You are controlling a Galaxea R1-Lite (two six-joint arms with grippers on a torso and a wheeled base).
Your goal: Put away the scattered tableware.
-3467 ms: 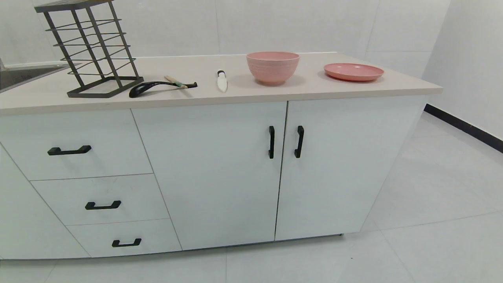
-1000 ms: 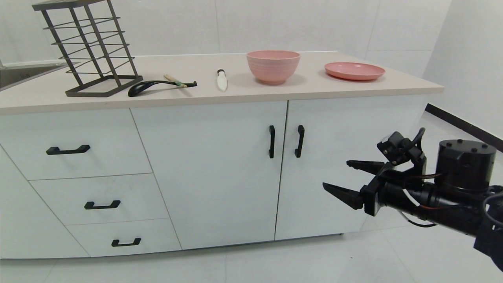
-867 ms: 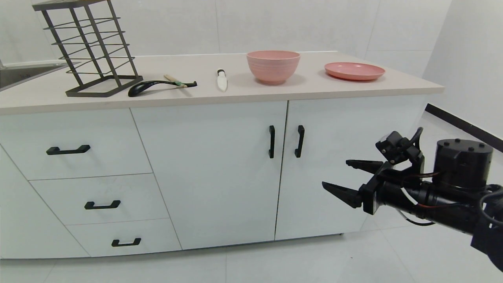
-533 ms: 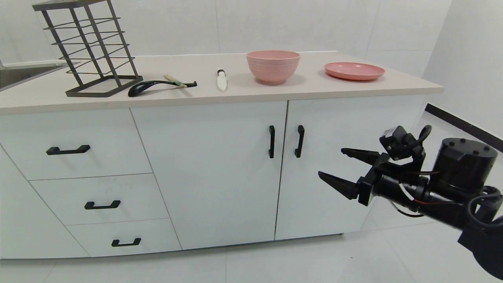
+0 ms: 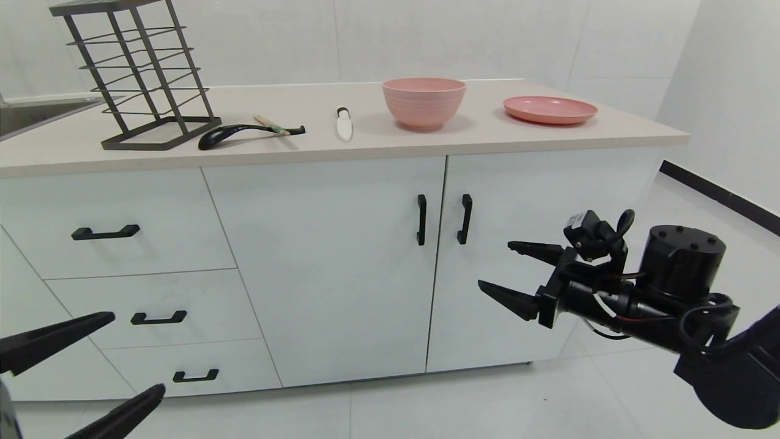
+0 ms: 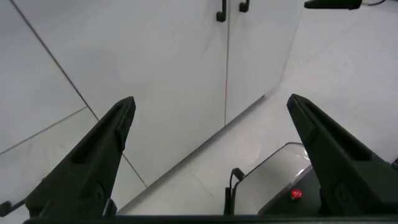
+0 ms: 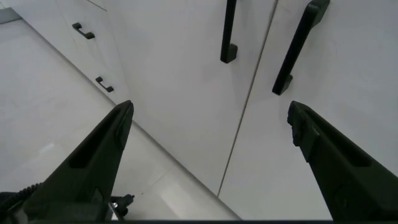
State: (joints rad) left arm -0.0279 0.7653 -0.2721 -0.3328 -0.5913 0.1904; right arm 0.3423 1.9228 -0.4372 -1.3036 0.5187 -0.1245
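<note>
a ribbed pink bowl point(image 5: 423, 102) stands on the desk point(image 5: 609, 131); right of it a flat pink plate point(image 5: 549, 110), left of it a white knife point(image 5: 344, 125), black ladle point(image 5: 237, 134) and chopsticks point(image 5: 271, 125). left jaws and right jaws gape wide, empty, well below the bowl.

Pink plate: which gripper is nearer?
Right. The right gripper hangs below the pink plate, before the cabinet doors; the left gripper sits low by the drawers, far across.

Bright, even light is flooding in. Faint shadow is pooling around the bowl point(image 5: 423, 103); lines far left of it are bowing.
</note>
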